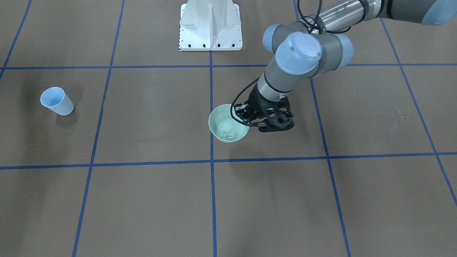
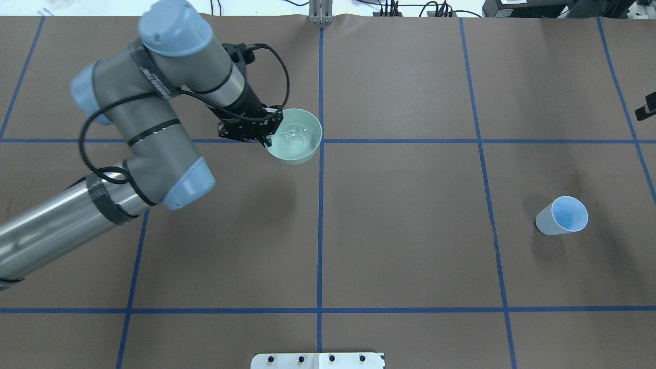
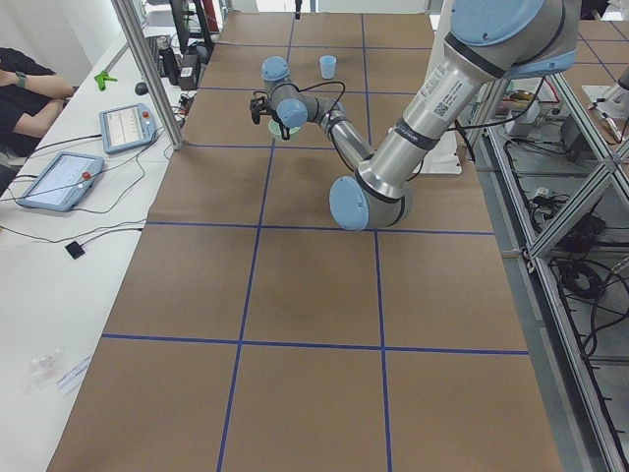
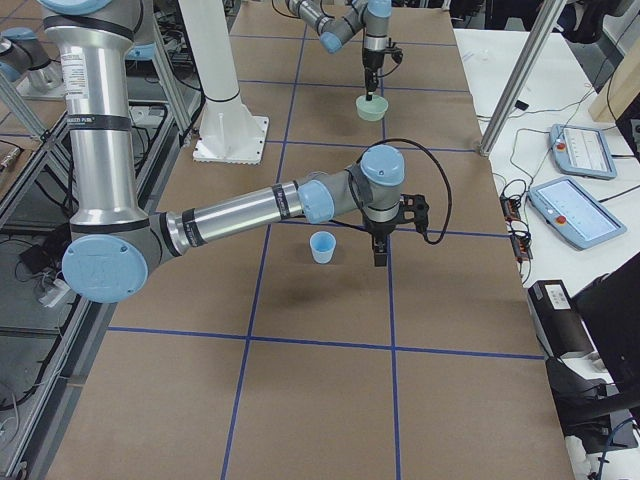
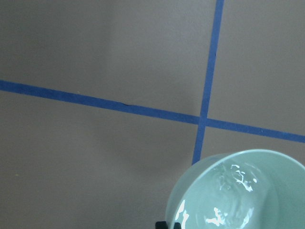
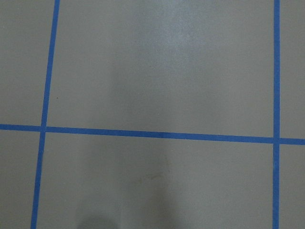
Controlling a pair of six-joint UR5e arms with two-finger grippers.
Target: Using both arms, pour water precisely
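Observation:
My left gripper (image 1: 247, 120) is shut on the near rim of a pale green bowl (image 1: 227, 125) with water in it, close to the table's middle. It also shows in the overhead view (image 2: 267, 137) with the bowl (image 2: 297, 137). The left wrist view shows the bowl (image 5: 238, 195) at its lower right. A light blue cup (image 2: 562, 216) stands upright and alone on the robot's right side (image 1: 57, 101). In the exterior right view my right gripper (image 4: 381, 252) hangs next to that cup (image 4: 322, 246), apart from it. I cannot tell whether it is open or shut.
The brown table is marked with a grid of blue tape lines (image 2: 321, 205). The white pedestal (image 1: 210, 26) stands at the robot's edge. Tablets (image 3: 128, 126) and an operator's arm (image 3: 29, 88) are on the far side bench, behind a metal post (image 3: 147, 69).

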